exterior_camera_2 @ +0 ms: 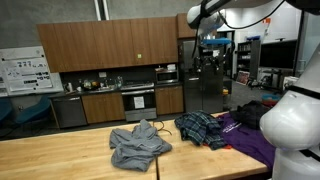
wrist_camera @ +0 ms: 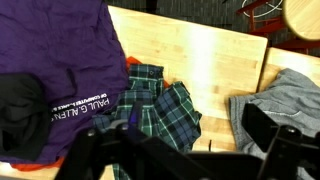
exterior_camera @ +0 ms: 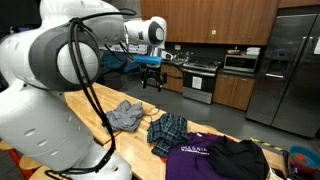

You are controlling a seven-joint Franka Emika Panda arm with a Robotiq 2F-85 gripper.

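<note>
We see the hand (exterior_camera: 152,78) high over the wooden surface (wrist_camera: 215,60), fingers spread, holding nothing. The plaid shirt (wrist_camera: 160,108) lies crumpled well below it, between purple T-shirt (wrist_camera: 60,50) and gray garment (wrist_camera: 285,105), all loosely dropped.

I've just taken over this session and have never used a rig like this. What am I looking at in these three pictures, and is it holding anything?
It is a single white robot arm ending in a two-fingered pincer. Two pictures come from cameras standing off to the sides of the wooden table. The third looks down from the arm's wrist. On the table lie a grey garment, a plaid garment, a purple shirt and a black garment. The pincer hangs above the clothes, open and holding nothing.
</note>
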